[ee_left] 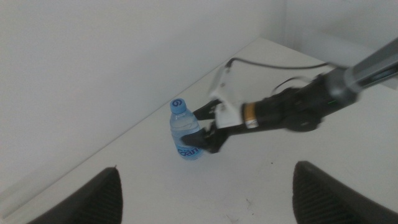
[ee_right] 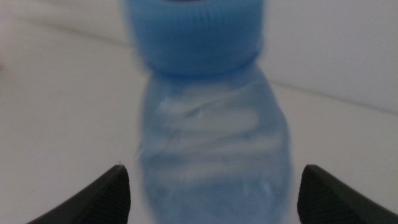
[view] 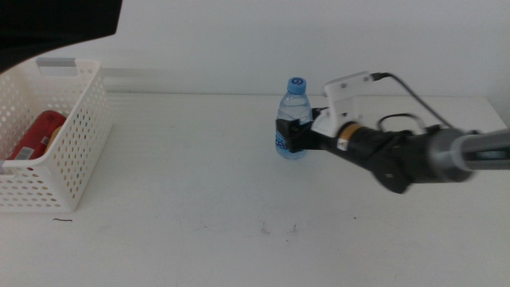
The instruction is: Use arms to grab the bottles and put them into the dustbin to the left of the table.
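Blue-capped water bottle (view: 293,119) upright at table (view: 199,183) 12 o'clock, nr far edge. Right gripper (view: 291,135) jaws spread, straddling it, no firm hold visible. Dustbin (view: 76,143) 9 o'clock; bare tabletop between.

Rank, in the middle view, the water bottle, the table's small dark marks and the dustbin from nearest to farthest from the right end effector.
1. Water bottle, between the right end effector's jaws.
2. Dark marks, toward the table's near edge.
3. Dustbin, far left.

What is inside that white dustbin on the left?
In the dustbin lies the red cola can, with a bit of yellow beside it, probably the tea bottle. The dustbin's perforated wall covers the rest, so the bottom stays hidden.
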Controlling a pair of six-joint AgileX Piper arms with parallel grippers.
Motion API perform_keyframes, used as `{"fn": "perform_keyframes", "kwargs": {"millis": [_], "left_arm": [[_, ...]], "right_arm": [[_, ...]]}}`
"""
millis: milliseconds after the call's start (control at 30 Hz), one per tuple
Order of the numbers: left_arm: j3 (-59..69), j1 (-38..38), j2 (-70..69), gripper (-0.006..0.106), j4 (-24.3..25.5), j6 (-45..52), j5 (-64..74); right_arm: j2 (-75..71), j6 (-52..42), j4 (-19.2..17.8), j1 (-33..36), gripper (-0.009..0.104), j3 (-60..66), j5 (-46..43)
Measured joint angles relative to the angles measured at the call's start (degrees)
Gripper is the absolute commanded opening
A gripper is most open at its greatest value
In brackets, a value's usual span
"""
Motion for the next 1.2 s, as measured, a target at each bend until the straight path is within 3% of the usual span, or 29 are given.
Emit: {"fn": "perform_keyframes", "kwargs": {"millis": [133,367,533,700,1200], "left_arm": [[0.0,0.0,0.0,0.094,0.0,0.0,0.0],[0.0,0.0,0.0,0.094,0.0,0.0,0.0],[0.0,0.0,0.0,0.094,0.0,0.0,0.0],[0.0,0.0,0.0,0.094,0.0,0.0,0.0],[0.0,0.0,0.0,0.094,1.2,0.0,-0.2]], "right_arm": [[-16.8,1.2,-0.3,0.0,0.092,10.0,9.5],[-49.9,5.2,-0.3,0.5,0.091,14.3,40.3],[-62.9,-1.7,5.6,0.6,0.09,12.1,52.6],[-67.2,-9.6,12.8,0.6,0.088,12.0,57.1],[-68.5,-10.5,13.5,0.6,0.088,12.0,57.8]]}}
